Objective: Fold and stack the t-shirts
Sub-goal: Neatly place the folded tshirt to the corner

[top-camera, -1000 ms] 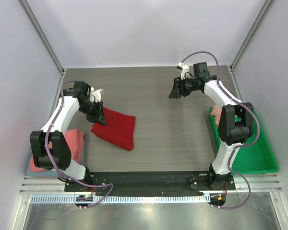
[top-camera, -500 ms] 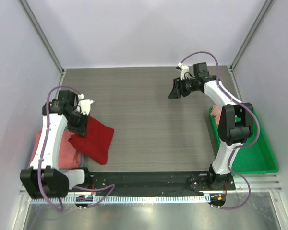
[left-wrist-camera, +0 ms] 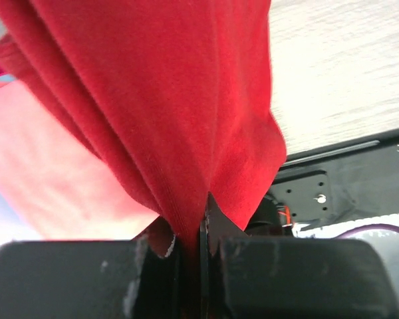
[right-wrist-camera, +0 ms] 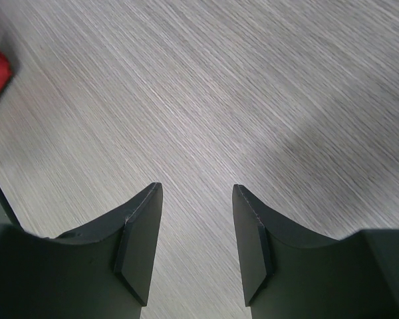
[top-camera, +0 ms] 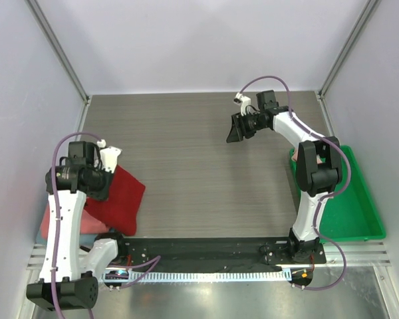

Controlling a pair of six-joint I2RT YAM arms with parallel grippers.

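Left gripper (left-wrist-camera: 194, 227) pinches red t-shirt (top-camera: 122, 199) over salmon-pink t-shirts (top-camera: 49, 223).

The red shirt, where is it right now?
In the top view, the red shirt is at the near left corner of the table. It is pinched in the left gripper and partly covers the salmon-pink shirt.

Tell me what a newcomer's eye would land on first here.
The deep red folded cloth t-shirt at near left, pinched in the left gripper and overlapping a salmon-pink shirt. Next, the bright green plastic tray at the right edge, and the right gripper open above the grey wood-grain table.
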